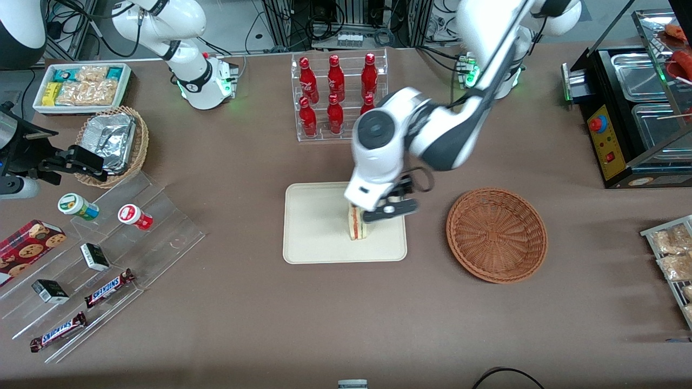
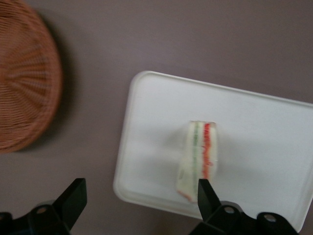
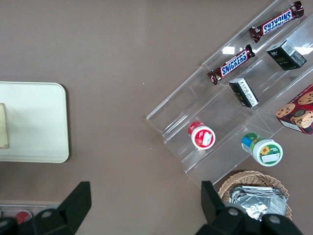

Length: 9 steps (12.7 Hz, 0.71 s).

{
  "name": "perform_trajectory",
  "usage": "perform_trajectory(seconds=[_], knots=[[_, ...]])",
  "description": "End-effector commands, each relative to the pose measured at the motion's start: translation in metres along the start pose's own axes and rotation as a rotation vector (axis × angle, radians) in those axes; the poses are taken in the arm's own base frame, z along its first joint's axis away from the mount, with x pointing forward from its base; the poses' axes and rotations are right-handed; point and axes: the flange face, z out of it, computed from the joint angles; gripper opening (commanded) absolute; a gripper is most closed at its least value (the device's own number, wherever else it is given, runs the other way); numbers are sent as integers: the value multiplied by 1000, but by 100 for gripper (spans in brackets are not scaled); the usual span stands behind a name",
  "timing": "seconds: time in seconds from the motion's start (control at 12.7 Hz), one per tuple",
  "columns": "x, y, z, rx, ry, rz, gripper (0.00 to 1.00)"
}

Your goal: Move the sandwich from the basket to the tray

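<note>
The pincer [image 1: 385,210] hangs open above the sandwich [image 1: 357,224], which rests on the tray [image 1: 313,232], the basket [image 1: 496,234] beside it.

Red bottles [image 1: 336,96] are racked in a clear stand on the desk [image 1: 227,162]. Toward the parked arm's end, Snickers bars [image 1: 109,287], small dark boxes [image 1: 94,256] and a cookie box [image 1: 30,243] are laid on acrylic steps.
</note>
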Motion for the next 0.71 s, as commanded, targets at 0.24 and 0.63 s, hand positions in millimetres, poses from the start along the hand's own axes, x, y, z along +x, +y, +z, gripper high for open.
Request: perform_trajectory(seconds=[0.24, 0.63], knots=[[44, -138, -94, 24, -71, -16, 100], [89, -285, -136, -60, -169, 140, 100]])
